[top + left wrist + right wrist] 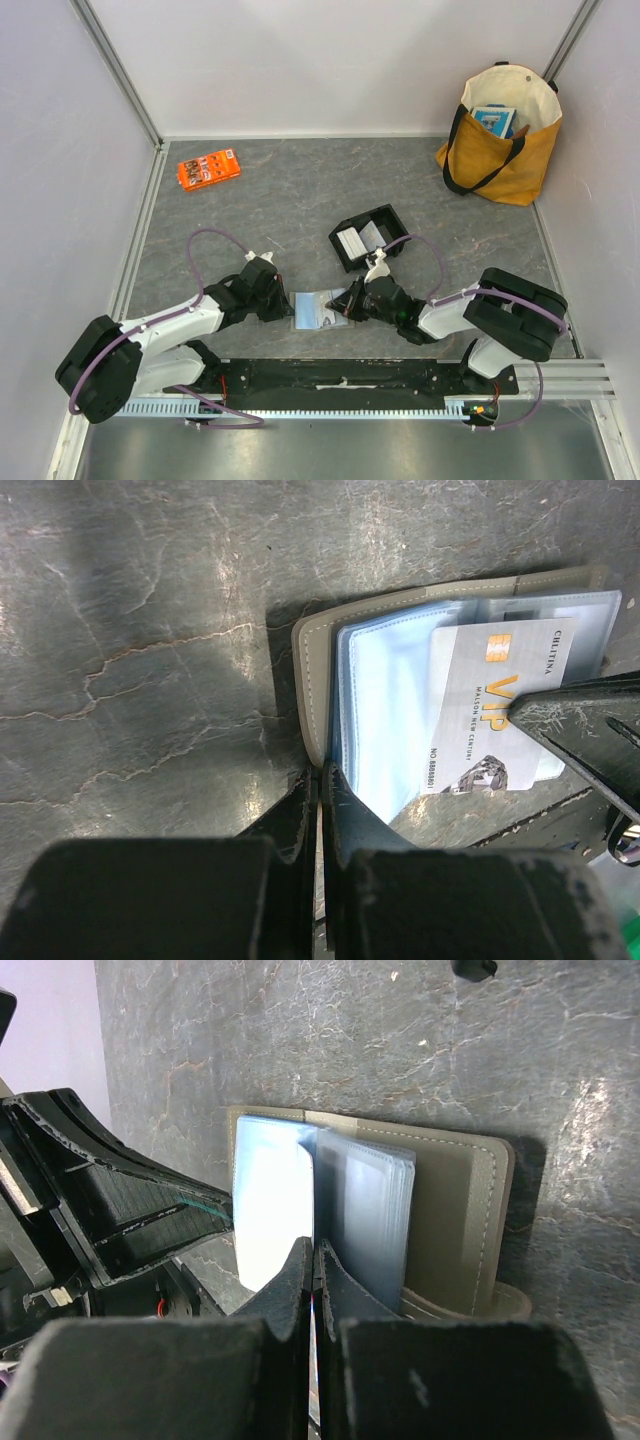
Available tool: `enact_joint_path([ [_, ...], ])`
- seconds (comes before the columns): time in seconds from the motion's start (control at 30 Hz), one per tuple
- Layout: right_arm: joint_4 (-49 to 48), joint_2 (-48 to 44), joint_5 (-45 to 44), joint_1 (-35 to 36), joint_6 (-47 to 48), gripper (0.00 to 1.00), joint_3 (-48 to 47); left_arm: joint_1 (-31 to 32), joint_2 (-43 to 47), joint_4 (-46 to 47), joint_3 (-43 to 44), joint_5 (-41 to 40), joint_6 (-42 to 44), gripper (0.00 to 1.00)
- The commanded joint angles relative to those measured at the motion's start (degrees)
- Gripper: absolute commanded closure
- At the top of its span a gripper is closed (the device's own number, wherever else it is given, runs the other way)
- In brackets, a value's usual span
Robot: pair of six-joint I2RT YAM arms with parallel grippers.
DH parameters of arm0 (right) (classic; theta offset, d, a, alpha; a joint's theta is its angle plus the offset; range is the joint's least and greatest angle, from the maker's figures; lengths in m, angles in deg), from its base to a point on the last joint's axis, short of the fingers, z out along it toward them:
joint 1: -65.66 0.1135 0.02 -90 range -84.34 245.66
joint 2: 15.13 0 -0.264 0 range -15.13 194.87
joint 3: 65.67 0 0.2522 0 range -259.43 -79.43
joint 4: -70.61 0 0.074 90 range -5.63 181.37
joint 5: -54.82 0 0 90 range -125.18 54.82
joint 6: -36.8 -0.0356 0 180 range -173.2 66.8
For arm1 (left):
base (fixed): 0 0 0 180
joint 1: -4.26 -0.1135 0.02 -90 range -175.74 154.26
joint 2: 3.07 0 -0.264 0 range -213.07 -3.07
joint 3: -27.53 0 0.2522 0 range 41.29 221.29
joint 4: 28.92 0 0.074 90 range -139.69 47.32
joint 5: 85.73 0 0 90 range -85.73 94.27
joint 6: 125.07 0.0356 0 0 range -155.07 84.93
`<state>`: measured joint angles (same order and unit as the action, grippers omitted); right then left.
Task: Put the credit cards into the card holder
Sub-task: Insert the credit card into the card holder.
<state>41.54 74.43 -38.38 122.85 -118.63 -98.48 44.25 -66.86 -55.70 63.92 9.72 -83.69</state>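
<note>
Card holder (316, 308), flat taupe-grey, open, frame centre | left gripper (318, 785) pinches its cover edge (385, 720) | right gripper (313, 1252) clamps white plastic credit card (490, 705)

Your left arm (175, 325) reaches in low from the near left, and its left end effector (283, 306) points right toward the middle with its two fingers (296, 815) pressed tight together. Your right arm (450, 315) mirrors it from the near right, bent at the elbow, and the right end effector (346, 303) points left with its jaws equally closed. The two tips sit near each other, not touching.
</note>
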Motion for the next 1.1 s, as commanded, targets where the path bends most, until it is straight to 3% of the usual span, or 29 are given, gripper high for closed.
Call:
enact_joint_path([
  [0.0,-1.6,2.4,1.4,0.1,-1.5,1.00,0.2,0.2,-0.2,1.3,-0.7,-0.6,0.5,0.98],
  [0.27,-3.9,3.3,-1.3,0.2,-3.3,1.00,1.3,0.2,0.0,1.5,-0.9,-0.4,0.4,0.98],
  [0.57,5.6,-0.8,-6.4,-0.9,2.7,1.00,-1.1,0.2,1.1,1.2,-1.5,-0.2,0.7,0.98],
  [0.8,2.9,4.4,-1.6,0.3,1.7,1.00,-3.1,0.2,1.0,1.8,-1.4,0.3,0.5,0.98],
  [1.07,6.4,4.7,-0.9,3.5,-1.3,1.00,-3.8,0.2,1.2,1.8,-1.1,0.0,0.3,0.98],
])
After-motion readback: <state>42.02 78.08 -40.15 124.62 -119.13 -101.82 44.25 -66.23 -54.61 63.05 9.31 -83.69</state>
